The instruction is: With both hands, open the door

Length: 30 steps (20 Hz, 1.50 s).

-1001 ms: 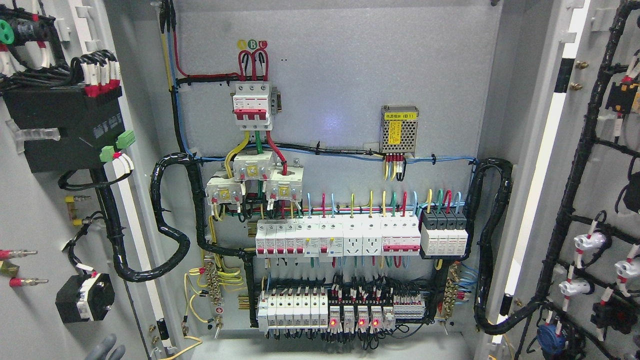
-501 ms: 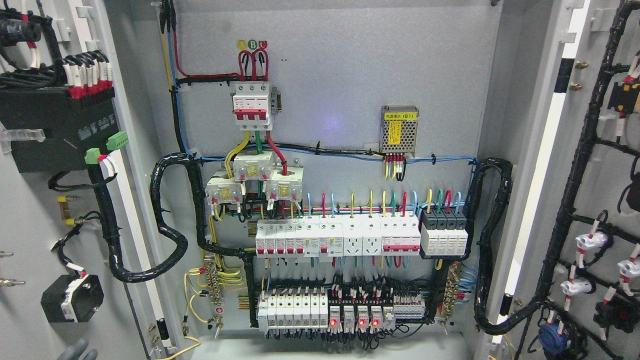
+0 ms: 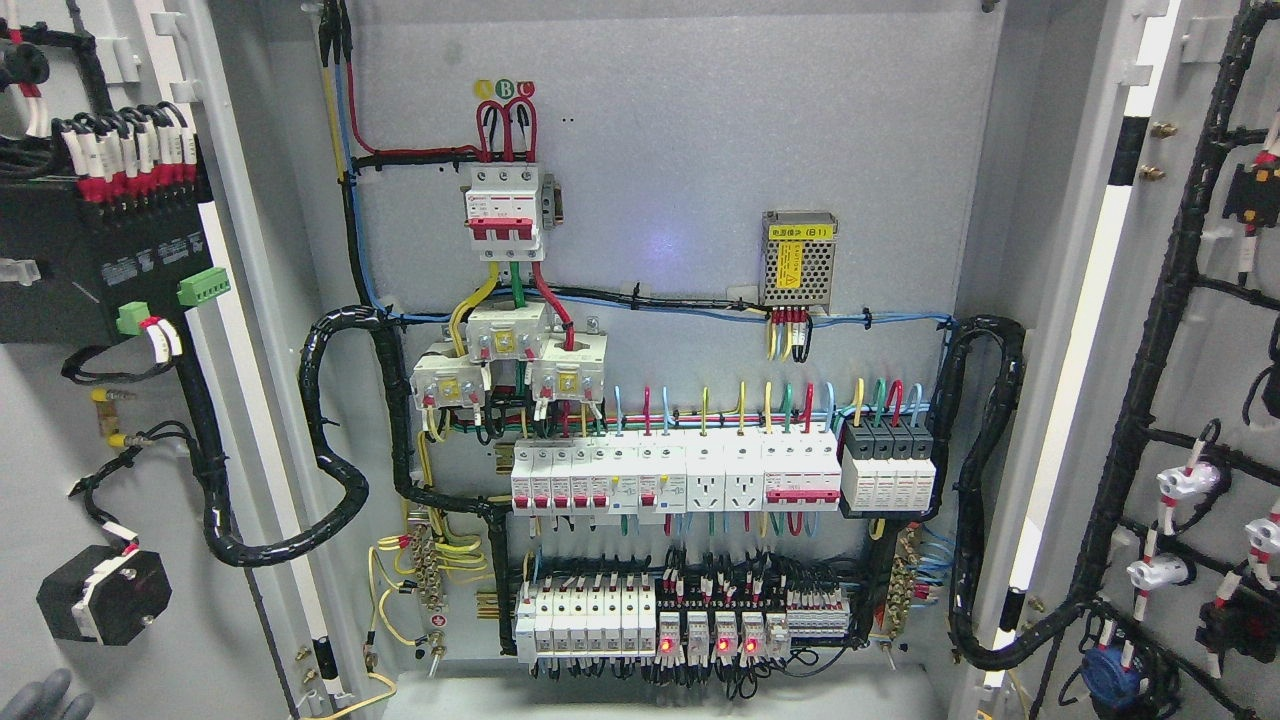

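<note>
Nearest to us, at the bottom left corner, only the grey fingertips of our left hand show; they look loosely spread and clasp nothing, resting low by the inner face of the left door. Our right hand is out of view.

Both doors stand swung wide. The left door fills the left edge, the right door the right edge (each carries wired parts on its inner face). We judge them to be stiff sheet-metal leaves, fairly heavy with that load, turning on hinges rather than flexing.

For any further push we would press on bare painted metal or the free edge, since the black module, the boxy black switch body and the cable looms look fragile and could snag fingers.

Farther in, the back panel lies fully exposed, with rows of breakers across it and red indicator lamps lit along the bottom.
</note>
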### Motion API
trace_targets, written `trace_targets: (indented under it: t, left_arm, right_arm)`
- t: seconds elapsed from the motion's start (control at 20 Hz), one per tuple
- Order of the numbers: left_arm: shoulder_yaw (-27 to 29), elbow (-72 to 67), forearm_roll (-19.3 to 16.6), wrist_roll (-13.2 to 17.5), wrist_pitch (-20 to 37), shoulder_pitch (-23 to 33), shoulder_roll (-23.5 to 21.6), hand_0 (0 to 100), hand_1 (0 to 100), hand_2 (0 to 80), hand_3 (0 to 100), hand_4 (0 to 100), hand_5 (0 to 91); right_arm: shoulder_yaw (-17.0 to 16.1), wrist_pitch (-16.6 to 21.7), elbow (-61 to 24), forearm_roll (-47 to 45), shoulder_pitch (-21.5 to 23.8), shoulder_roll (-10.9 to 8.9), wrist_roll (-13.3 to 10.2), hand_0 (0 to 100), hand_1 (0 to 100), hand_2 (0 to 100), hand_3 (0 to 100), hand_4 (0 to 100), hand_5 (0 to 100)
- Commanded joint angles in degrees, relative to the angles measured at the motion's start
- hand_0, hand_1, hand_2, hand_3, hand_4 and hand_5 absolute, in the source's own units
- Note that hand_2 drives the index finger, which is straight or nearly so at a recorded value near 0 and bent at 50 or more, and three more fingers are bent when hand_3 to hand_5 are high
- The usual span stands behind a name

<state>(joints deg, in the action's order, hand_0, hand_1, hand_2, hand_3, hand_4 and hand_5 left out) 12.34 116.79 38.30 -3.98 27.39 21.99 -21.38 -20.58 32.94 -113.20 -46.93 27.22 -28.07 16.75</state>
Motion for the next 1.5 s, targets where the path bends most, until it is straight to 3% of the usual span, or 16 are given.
trace_targets:
  t: [0.0,0.1,0.35,1.45]
  left_arm:
    - [8.1,-3.4,5.5,-0.1,-1.4,0.1,-3.8,0,0,0.0,0,0,0.0]
    - [8.6,-4.2,7.1,-0.1,-3.0,0.1,-4.3,0,0,0.0,0,0,0.0]
    - [8.6,-6.3,7.2,-0.1,-3.0,-0.4,-4.7,0,0,0.0,0,0,0.0]
    - [10.7,-11.0,10.5,-0.1,-3.1,-1.4,-7.4,0,0,0.0,0,0,0.0]
  right_arm:
    - [-1.8,-0.1,0.8,0.0,0.6,0.12,0.0,19,0,0,0,0,0]
    - [-2.1,-0.1,1.0,-0.1,0.6,0.12,0.0,19,0,0,0,0,0]
    - [-3.0,-0.1,1.3,-5.3,1.1,-0.14,0.0,19,0,0,0,0,0]
    - [-1.3,0.0,0.9,-5.5,1.3,-1.20,0.4,19,0,0,0,0,0]
